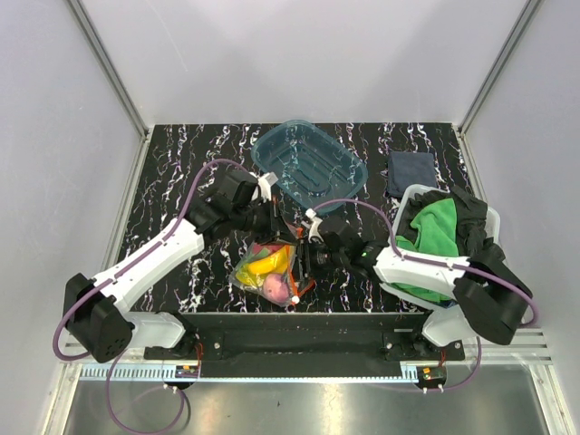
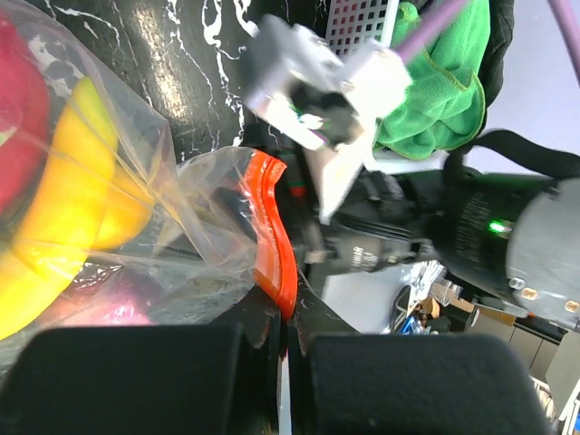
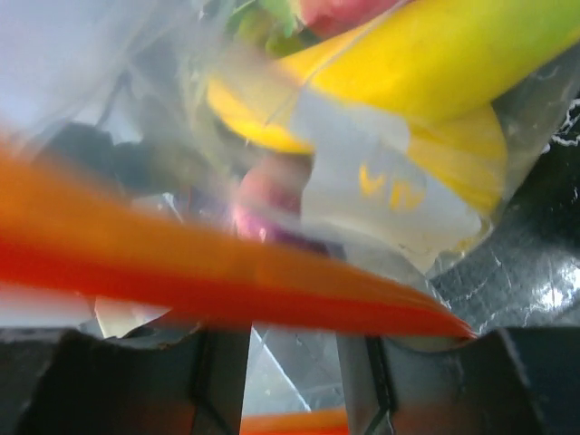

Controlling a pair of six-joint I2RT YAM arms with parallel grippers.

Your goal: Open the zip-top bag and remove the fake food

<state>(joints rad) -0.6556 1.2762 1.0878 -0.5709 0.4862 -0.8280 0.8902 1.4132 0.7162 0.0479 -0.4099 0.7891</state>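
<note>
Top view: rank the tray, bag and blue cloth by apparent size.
1. tray, clearly largest.
2. bag, noticeably smaller than the tray.
3. blue cloth, smallest, though not far behind the bag.

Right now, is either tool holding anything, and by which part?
The left tool pinches the zip-top bag by its red-orange zip strip. The right tool is at that strip too; whether it grips cannot be told.

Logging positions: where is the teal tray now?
Top view: the teal tray sits far centre, beyond the bag, left of the folded dark cloth.
</note>
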